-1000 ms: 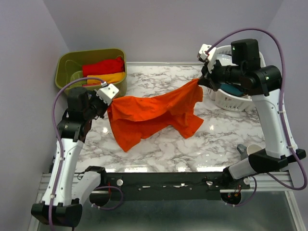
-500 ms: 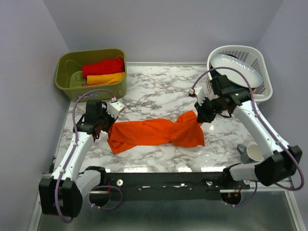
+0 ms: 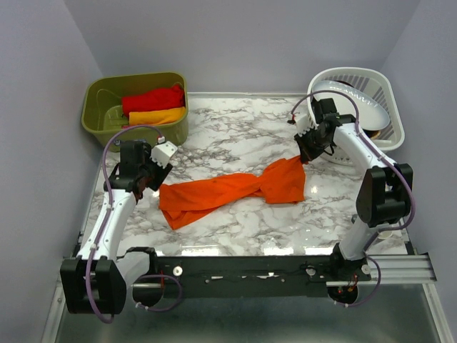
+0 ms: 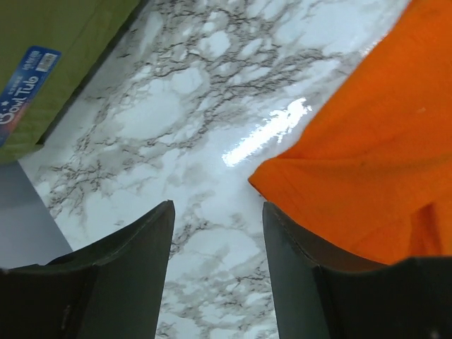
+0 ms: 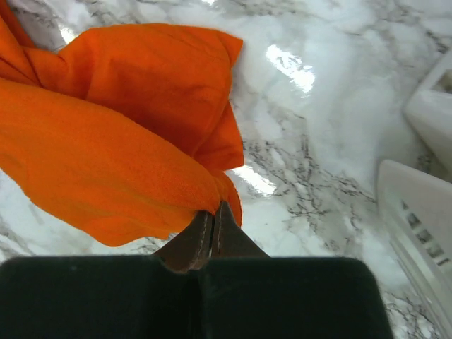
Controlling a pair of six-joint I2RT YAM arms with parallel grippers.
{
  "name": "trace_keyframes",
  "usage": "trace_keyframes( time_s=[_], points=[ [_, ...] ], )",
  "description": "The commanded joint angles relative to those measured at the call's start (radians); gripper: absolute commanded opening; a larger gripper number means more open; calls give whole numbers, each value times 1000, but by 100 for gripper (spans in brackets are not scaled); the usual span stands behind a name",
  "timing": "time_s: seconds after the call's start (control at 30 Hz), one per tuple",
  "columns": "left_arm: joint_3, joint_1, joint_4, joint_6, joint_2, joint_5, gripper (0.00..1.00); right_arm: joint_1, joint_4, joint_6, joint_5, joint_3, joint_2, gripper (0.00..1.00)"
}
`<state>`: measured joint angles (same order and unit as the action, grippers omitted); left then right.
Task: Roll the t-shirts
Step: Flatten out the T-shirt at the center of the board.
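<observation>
The bright orange t-shirt (image 3: 228, 191) lies twisted in a long strip across the marble table. My right gripper (image 3: 308, 153) is shut on its right end, with the cloth bunched at the closed tips (image 5: 215, 208) and the orange t-shirt (image 5: 120, 141) spreading away to the left. My left gripper (image 3: 146, 184) stands open just left of the shirt's other end. In the left wrist view its fingers (image 4: 217, 206) frame bare marble, and the orange t-shirt's (image 4: 367, 162) edge lies beside the right finger. A red t-shirt (image 3: 151, 98) and a yellow-orange one (image 3: 156, 116) lie in the green bin.
The olive green bin (image 3: 96, 93) stands at the back left, and its wall (image 4: 56, 56) shows close to my left gripper. A white laundry basket (image 3: 389, 125) holding a white plate (image 3: 357, 100) stands at the back right, just behind my right gripper.
The shirt, held up stretched between both grippers, came down onto the table. My left gripper opened and let go of its end. My right gripper drew back toward the basket.
</observation>
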<state>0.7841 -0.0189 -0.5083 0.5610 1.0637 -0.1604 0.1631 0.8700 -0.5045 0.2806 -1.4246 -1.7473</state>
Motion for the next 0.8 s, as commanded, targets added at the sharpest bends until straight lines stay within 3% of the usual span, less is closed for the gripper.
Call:
trace_keyframes(
  time_s=[0.0,0.13,0.17,0.27,0.3,0.57,0.77],
  points=[
    [-81,4,-176,66,-73,-143,64,0,-54,43,-86,-13,-1,1],
    [-140,4,-165,30,-65,-136,65,0,-43,46,-71,4,3,1],
    [-140,4,-168,1,-59,-143,65,0,-33,40,-52,1,3,16],
    [-121,4,-202,-12,-27,-180,69,0,-3,6,-44,9,46,49],
    [-120,4,-197,-16,-22,-179,69,1,6,-41,-38,19,66,51],
    [-131,4,-136,-50,-36,-149,69,1,-51,-509,0,389,431,54],
    [-129,4,-102,-78,-33,-143,69,0,-25,-723,8,587,497,51]
  ],
)
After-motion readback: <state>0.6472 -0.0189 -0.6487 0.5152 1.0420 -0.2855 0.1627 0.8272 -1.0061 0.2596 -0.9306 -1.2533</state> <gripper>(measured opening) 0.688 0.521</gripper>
